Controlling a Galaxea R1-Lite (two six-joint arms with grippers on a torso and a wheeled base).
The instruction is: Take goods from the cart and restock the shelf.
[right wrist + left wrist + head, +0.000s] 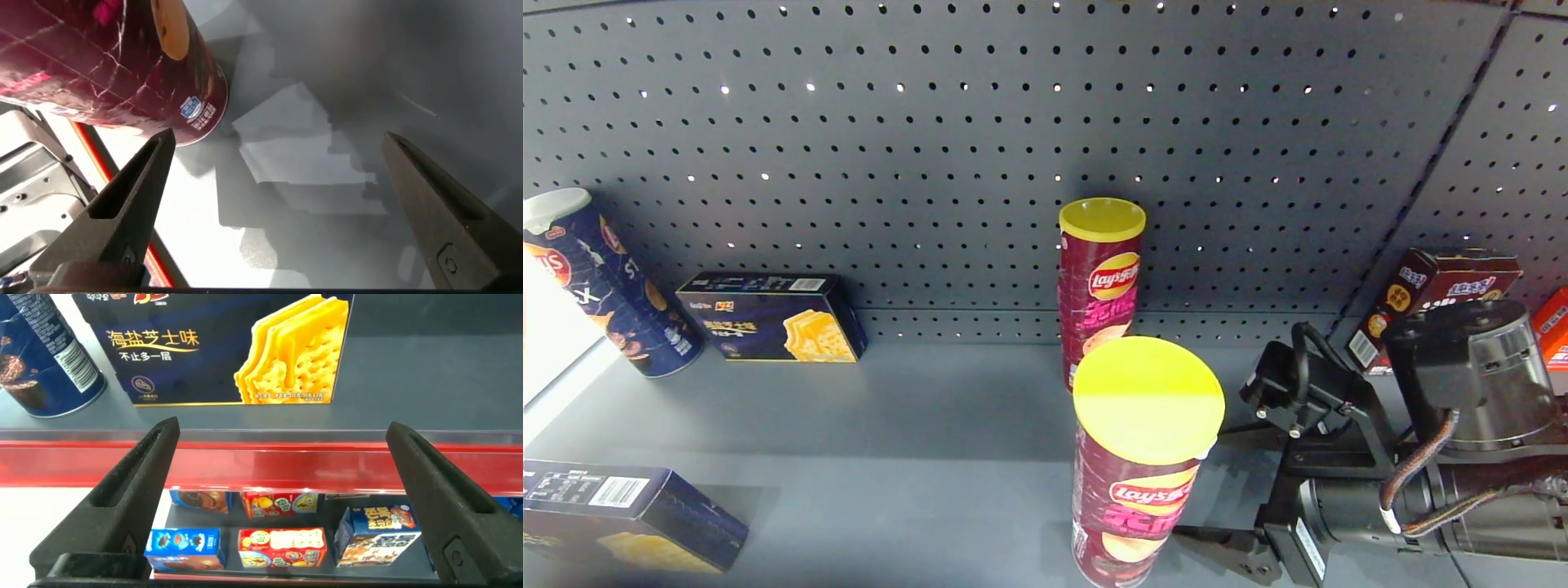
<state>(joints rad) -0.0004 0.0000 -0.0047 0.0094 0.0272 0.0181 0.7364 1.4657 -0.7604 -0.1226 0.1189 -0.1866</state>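
A dark grey perforated back panel [980, 122] stands behind the grey shelf board [915, 425], light glinting through some holes. Behind the fingers of the left gripper [282, 426], a red rail [278, 461] runs along the shelf's front edge. Between the fingers of the right gripper [278, 137], pale light patches [298, 159] lie on the board.

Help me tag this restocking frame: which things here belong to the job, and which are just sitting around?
Job: front purple chip can, standing by the open right gripper; grey shelf.
Just sitting: rear purple chip can, dark blue can, cracker box at the back, brown box at far right.
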